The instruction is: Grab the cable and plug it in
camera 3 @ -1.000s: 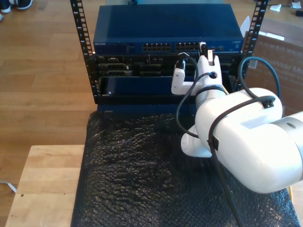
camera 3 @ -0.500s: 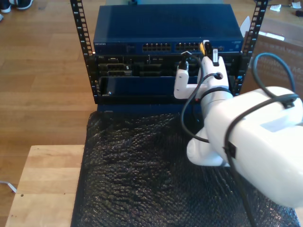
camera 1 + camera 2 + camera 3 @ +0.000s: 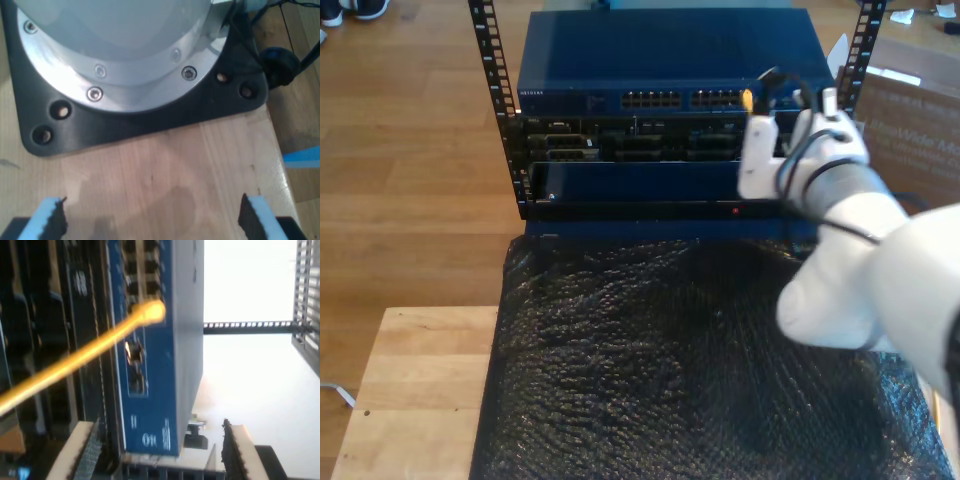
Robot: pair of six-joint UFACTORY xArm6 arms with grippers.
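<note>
Wood flooring [image 3: 410, 150] surrounds a black rack frame [image 3: 492, 70] holding a blue network switch [image 3: 660, 60] with rows of ports on its front, above darker equipment panels. In front of the rack, a black bubble-textured sheet [image 3: 650, 370] covers a pale wooden table [image 3: 415, 390] whose bare corner shows at the exterior view's lower left. A white arm reaches in from the exterior view's right side, its wrist tilted toward the switch face, with my second gripper [image 3: 788, 110] close to the ports near the switch's right end in that view. The second wrist view adds what the exterior cannot resolve: the cable [image 3: 80, 357] runs as a blurred yellow line diagonally to a tip at the switch's port row, while the two pale fingers [image 3: 237, 450] stand spread apart, nothing seen between their tips; whether the cable is pinched further back I cannot tell. The exterior view gives just a small yellow spot of it by the ports. My first gripper [image 3: 150, 220] hangs with pads wide apart over bare wood beside a black base plate [image 3: 150, 120] carrying a silver arm base [image 3: 115, 45].
</note>
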